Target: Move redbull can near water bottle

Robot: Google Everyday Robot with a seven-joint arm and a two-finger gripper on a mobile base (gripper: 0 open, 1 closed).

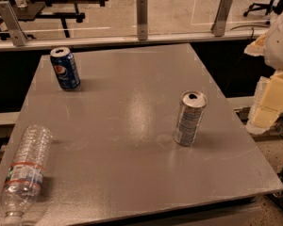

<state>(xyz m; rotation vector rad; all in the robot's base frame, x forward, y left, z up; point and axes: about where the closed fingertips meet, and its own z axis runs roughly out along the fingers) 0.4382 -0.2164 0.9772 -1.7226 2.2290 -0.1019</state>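
Note:
The redbull can [190, 118] stands upright on the grey table [132, 88], right of the middle, with its top opened. The water bottle [24, 170] lies on its side at the table's front left corner, cap toward the front edge, label band near its lower half. My gripper [272, 98] shows as pale yellow and white parts at the right edge of the view, partly cut off. It is beside the table's right side, well to the right of the can and touching nothing on the table.
A dark-blue Pepsi can [65, 68] stands upright at the back left of the table. A glass barrier with metal posts [142, 18] runs behind the table's far edge. Broad bare tabletop lies between the redbull can and the bottle.

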